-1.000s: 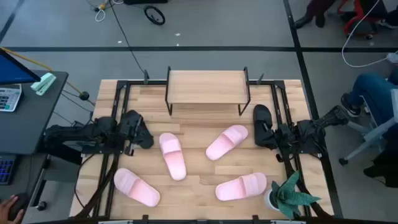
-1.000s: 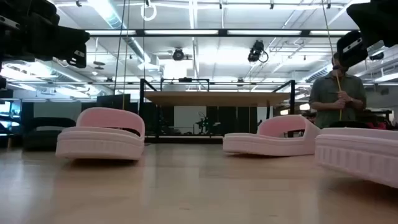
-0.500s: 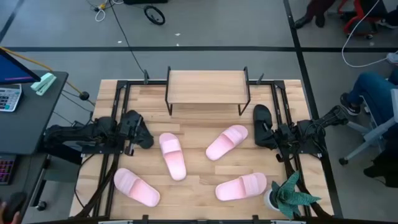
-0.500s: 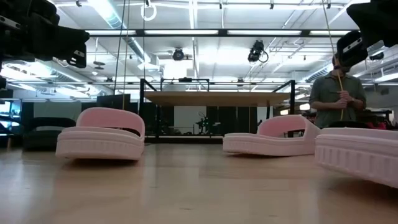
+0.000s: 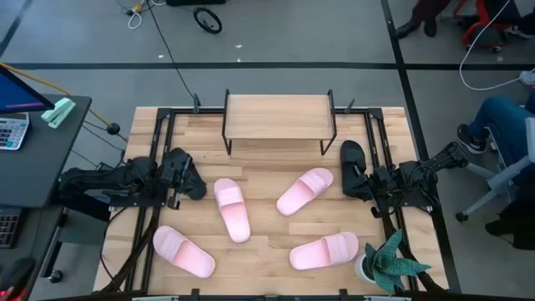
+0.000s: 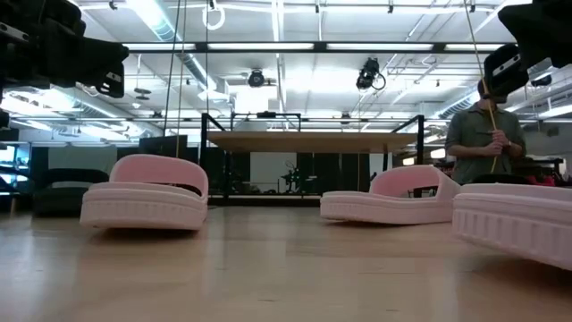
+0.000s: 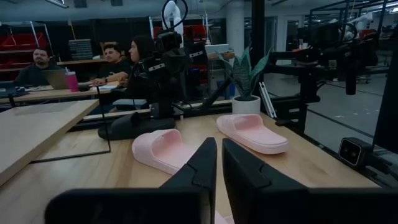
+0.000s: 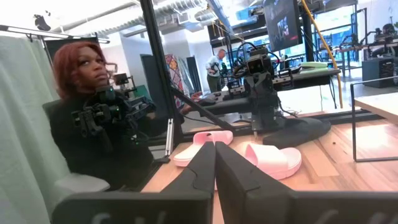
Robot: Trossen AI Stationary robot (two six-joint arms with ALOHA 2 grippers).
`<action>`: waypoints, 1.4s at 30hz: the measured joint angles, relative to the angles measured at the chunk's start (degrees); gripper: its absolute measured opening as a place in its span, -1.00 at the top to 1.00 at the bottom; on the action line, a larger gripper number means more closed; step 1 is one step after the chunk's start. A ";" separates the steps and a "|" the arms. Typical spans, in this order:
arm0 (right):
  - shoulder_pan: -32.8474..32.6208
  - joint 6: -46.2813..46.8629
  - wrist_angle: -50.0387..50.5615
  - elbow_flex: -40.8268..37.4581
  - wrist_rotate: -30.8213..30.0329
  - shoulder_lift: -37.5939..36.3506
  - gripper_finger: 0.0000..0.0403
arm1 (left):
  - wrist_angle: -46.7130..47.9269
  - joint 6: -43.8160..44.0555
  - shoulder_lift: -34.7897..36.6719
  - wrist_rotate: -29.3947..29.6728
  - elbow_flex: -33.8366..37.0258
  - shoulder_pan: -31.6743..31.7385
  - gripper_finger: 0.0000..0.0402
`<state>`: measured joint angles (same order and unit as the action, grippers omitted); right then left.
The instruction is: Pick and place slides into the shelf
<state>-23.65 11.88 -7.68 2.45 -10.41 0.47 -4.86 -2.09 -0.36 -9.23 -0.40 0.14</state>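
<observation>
Stock: four pink slides (image 5: 232,210) mid-table, black slide (image 5: 352,157) beside each arm; my left gripper (image 7: 217,163) and right gripper (image 8: 215,160) nearly closed, empty; advise opening wide before descending on a strap.

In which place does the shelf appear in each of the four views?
High view: the shelf is at the top centre.
Low view: centre of the background, behind the slides.
Left wrist view: left edge, its board and a thin frame leg.
Right wrist view: right edge, only a corner.
Shared landmark: the pink slides lying in front of it.
</observation>
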 joint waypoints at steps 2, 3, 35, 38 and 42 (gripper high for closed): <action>-0.01 0.00 0.00 -0.01 0.00 0.00 0.91 | 0.01 -0.01 0.01 0.00 0.01 0.00 0.87; 0.01 -0.01 0.00 -0.01 0.00 -0.02 0.91 | 0.00 0.00 0.01 -0.01 0.02 0.00 0.87; 0.00 0.00 0.00 -0.01 -0.02 -0.02 0.91 | 0.00 -0.02 -0.01 0.02 0.02 0.00 0.84; 0.00 0.00 0.00 0.00 -0.02 -0.02 0.91 | 0.02 0.01 0.01 -0.01 0.01 0.00 0.82; -0.01 0.00 0.00 -0.01 0.00 0.00 0.91 | 0.00 -0.02 -0.01 0.01 0.01 0.00 0.81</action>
<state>-23.66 11.88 -7.68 2.44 -10.41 0.47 -4.86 -2.11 -0.36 -9.22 -0.39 0.14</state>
